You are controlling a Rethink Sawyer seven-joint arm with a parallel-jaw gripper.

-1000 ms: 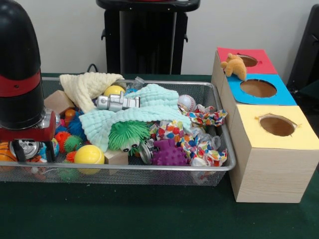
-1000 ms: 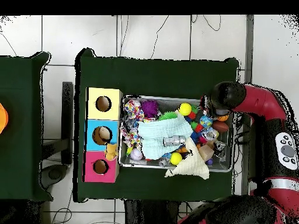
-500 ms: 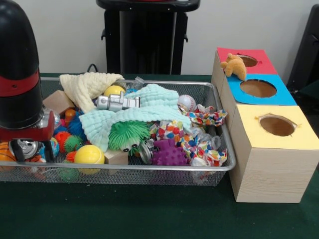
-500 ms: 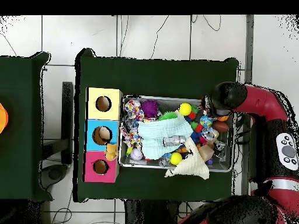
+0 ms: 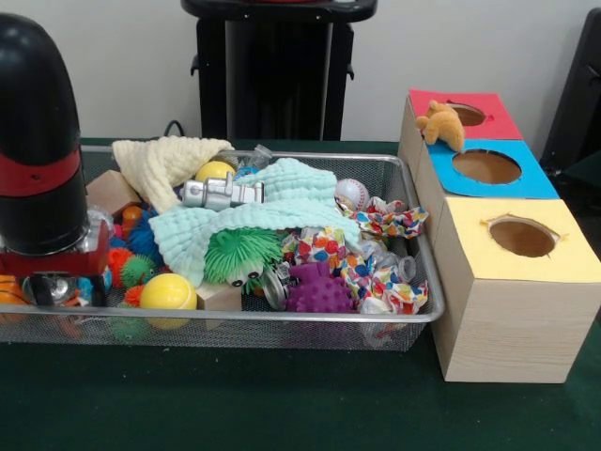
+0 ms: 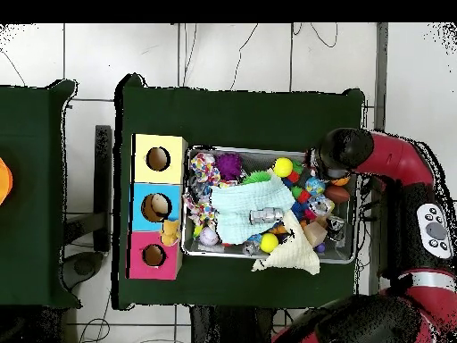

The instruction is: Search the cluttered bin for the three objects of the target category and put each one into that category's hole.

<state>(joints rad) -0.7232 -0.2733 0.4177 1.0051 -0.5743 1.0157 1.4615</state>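
Observation:
My gripper (image 5: 53, 286) hangs low over the left end of the wire bin (image 5: 282, 319), just above small spiky balls and a basketball toy at the edge. The arm's black and red wrist (image 5: 38, 160) hides much of it. In the overhead view the arm (image 6: 344, 150) covers the bin's right end. The bin holds a mint cloth (image 5: 272, 211) with a silver toy (image 5: 221, 194) on it, a yellow cloth (image 5: 164, 162), yellow balls (image 5: 167, 292), a baseball (image 5: 351, 194), a green spiky toy (image 5: 242, 254) and a purple spiky ball (image 5: 319, 290).
Three boxes with round holes stand right of the bin: red (image 5: 465, 113), blue (image 5: 488, 169) and yellow (image 5: 521, 240). An orange plush animal (image 5: 441, 124) lies on the red box's edge. Patterned fabric (image 5: 376, 246) fills the bin's right end.
The arm has sunk a little lower into the bin's left end. The bin's contents look unmoved.

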